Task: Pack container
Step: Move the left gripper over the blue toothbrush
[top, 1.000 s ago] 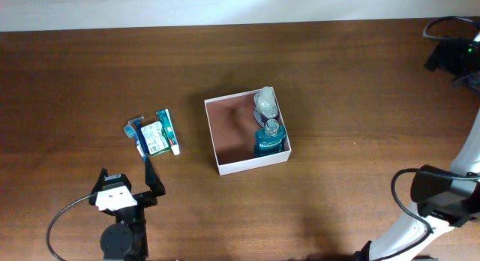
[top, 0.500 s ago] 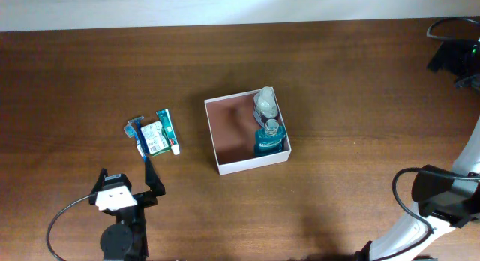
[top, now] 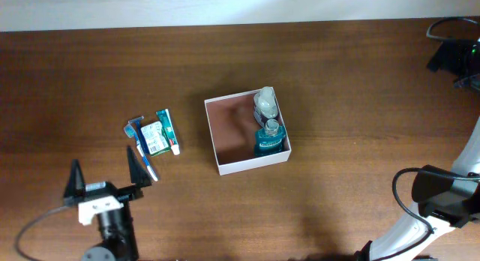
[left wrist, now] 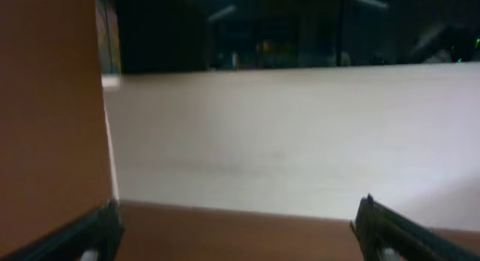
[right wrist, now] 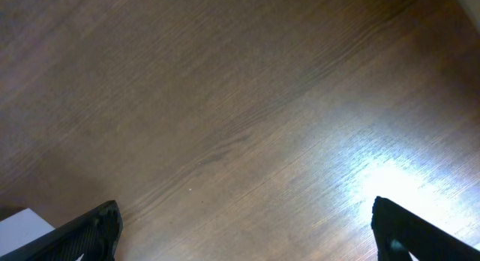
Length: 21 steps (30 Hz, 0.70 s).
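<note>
Now, overhead, container: the shallow square container with thin white walls and a reddish-brown floor (top: pixel 227 130) sits in the middle of the dark brown wooden surface (top: pixel 337 81); its left half is bare.
Overhead, already packed: a teal plastic bottle (top: pixel 270 139) and a clear rounded pale item (top: pixel 265 103) stand against the right wall, touching each other.
Overhead, loose pile: a teal-and-white toothpaste tube (top: pixel 167 130), a small green-and-white packet (top: pixel 153 138) and a blue-handled stick (top: pixel 139 141), toothbrush or razor I cannot tell, lie huddled together left of the container, apart from it.
Overhead, left hand: the left hand (top: pixel 105 173) hovers on the robot's side of the pile, jaws spread wide and empty, one fingertip near the blue stick.
Overhead, right hand: partly in sight at the upper right edge; the right arm (top: pixel 442 197) shows at the lower right.
Left wrist: blurred; two dark fingers (left wrist: pixel 382 231) wide apart with nothing between; it looks past the surface's edge, so no item shows.
Right wrist: the right hand (right wrist: pixel 244 208) is wide open and empty over bare wood.
Step in hand: likely fetching a loose item with the left hand.
Doing it well: tip the wrist down until the pile is in view, take one outer item across its narrow width without dragging its neighbours, then release it low over the bare left half, clear of the bottle.
</note>
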Available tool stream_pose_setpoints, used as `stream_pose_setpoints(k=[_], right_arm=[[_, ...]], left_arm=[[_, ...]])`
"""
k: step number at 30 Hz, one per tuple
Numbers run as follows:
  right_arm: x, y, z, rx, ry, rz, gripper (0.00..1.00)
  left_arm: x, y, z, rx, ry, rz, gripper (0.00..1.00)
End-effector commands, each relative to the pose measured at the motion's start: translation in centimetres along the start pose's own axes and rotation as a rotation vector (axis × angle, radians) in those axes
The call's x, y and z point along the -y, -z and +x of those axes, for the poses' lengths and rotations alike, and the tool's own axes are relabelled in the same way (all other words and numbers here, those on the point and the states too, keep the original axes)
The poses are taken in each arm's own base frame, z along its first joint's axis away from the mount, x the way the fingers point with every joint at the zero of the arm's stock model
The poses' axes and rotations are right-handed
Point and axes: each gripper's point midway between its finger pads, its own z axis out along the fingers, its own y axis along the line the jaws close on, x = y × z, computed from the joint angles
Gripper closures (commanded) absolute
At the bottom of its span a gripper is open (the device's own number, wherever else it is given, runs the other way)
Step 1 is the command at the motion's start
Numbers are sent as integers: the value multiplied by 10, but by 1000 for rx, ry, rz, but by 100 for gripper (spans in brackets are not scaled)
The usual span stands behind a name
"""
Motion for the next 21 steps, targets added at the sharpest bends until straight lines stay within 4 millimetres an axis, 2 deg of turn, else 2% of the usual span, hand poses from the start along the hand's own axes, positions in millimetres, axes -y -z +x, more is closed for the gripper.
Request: stream_pose_setpoints(k=[1, 3, 6, 8, 11, 14, 17, 21], right_arm=[[3, 10, -3, 31, -3, -7, 1], [2, 10, -3, 31, -3, -8, 1], [3, 10, -3, 32, -3, -7, 1], [3, 10, -3, 31, -3, -7, 1], [3, 10, -3, 31, -3, -7, 1], [3, 10, -3, 31, -3, -7, 1], [3, 10, -3, 31, -3, -7, 1], [3, 10, -3, 32, -3, -7, 1]], left_arm=[[-5, -19, -60, -21, -217, -16, 1], [-5, -39, -71, -113, -246, -27, 0], [6, -69, -73, -256, -251, 17, 1], [23, -89, -64, -364, -230, 93, 1], [62, -106, -42, -507, -168, 276, 1], [94, -114, -12, -613, -131, 432, 1], [125, -110, 14, -685, -74, 598, 1], [132, -112, 26, -714, -61, 630, 1]])
